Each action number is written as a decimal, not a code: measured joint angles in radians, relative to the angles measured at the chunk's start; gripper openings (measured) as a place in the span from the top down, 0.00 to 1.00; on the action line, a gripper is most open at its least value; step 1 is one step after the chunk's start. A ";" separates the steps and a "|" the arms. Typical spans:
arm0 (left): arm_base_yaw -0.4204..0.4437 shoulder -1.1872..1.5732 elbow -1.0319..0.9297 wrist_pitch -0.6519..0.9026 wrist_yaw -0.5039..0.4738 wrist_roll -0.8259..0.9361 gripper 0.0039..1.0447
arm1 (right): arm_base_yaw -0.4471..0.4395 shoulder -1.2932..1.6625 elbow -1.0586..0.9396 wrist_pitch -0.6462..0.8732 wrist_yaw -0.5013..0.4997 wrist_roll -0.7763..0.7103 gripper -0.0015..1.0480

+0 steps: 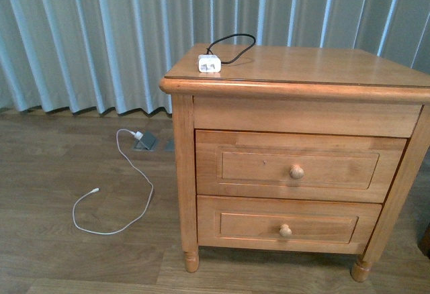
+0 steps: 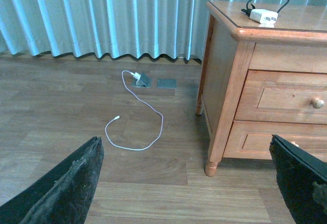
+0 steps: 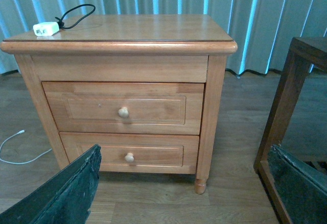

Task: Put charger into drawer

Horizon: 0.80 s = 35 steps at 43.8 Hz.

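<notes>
Charger, a white plug block with its black cable looped behind it, sits on the nightstand top near the front left corner, upper centre of the front view. Just below, the upper drawer is closed. Left gripper and right gripper each have fingers spread wide, holding nothing. A white cable lies on the floor, lower left.
</notes>
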<state>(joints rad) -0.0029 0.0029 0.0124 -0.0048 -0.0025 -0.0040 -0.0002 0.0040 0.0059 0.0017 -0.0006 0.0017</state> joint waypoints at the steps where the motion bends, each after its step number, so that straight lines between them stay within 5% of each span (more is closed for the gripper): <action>1: 0.000 0.000 0.000 0.000 0.000 0.000 0.06 | 0.000 0.000 0.000 0.000 0.000 0.000 0.08; 32: 0.000 0.000 0.000 0.000 0.000 0.000 0.06 | 0.000 0.001 0.000 -0.002 -0.004 0.000 0.08; 35: 0.000 0.000 0.000 0.000 0.000 0.000 0.06 | -0.019 0.079 0.040 -0.102 -0.130 0.053 0.08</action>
<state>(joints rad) -0.0029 0.0029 0.0124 -0.0048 -0.0029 -0.0040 -0.0196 0.0834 0.0460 -0.1005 -0.1307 0.0551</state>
